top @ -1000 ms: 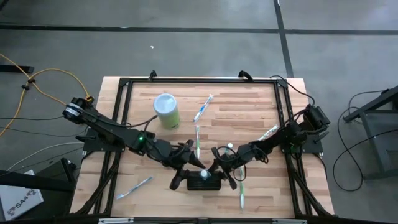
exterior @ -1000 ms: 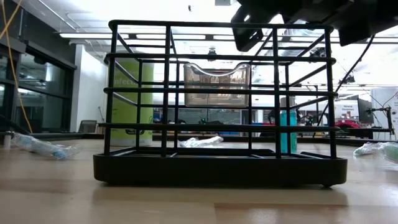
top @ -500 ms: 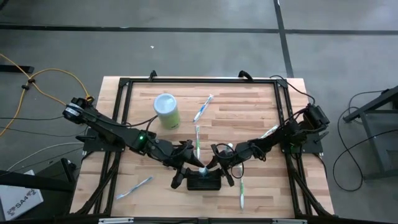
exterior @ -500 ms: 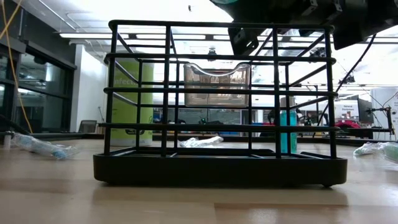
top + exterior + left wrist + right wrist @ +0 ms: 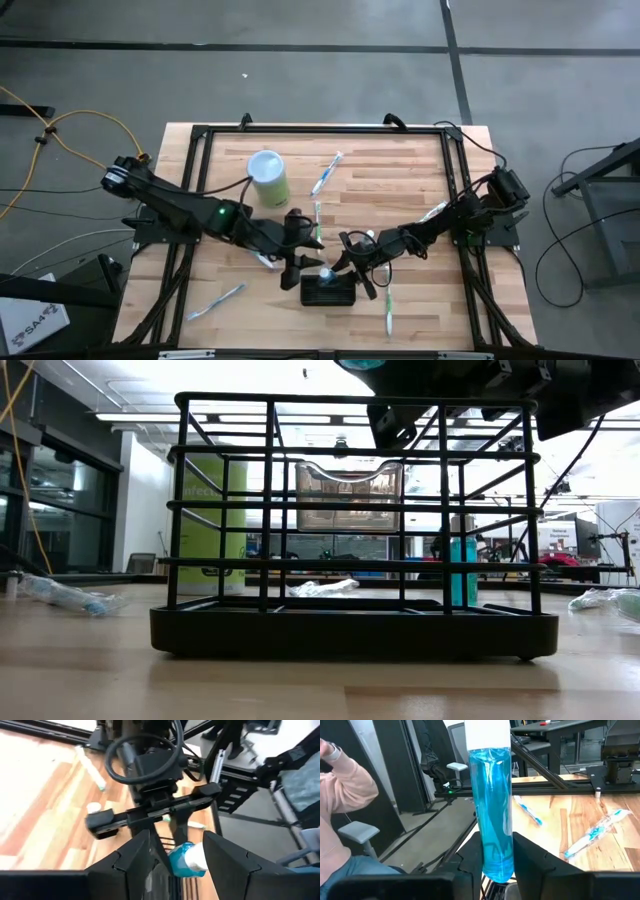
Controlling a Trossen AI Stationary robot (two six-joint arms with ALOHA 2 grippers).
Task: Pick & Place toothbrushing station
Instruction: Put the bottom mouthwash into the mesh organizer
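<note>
Black and barred like a small cage, the toothbrushing station [image 5: 328,291] stands upright on the wooden table [image 5: 400,180] near its front edge, about midway across; in the low view it [image 5: 354,525] fills most of the picture, its thick base flat on the wood and its open top just under the dark arms. The right pincer [image 5: 348,272] sits at the station's upper right corner; its fingers [image 5: 540,865] are clamped on a blue tube with a white cap [image 5: 491,795], which stands up straight between them; the cap end [image 5: 325,274] shows over the station's top. The left pincer [image 5: 297,268] is just beside the station's upper left corner; its fingers [image 5: 132,852] stand well apart and hold nothing, and the blue tube [image 5: 187,858] shows between them in that arm's wrist view, though whether they touch it I cannot tell. A pale green cylinder with a whitish top [image 5: 268,178] stands farther back on the left part of the table; wrapped toothbrushes lie scattered about: one behind the station [image 5: 327,173], one at the front left [image 5: 217,301], one at the front right [image 5: 388,305]. In the right wrist view a person in a pink sleeve [image 5: 345,795] is seated beside the table.
</note>
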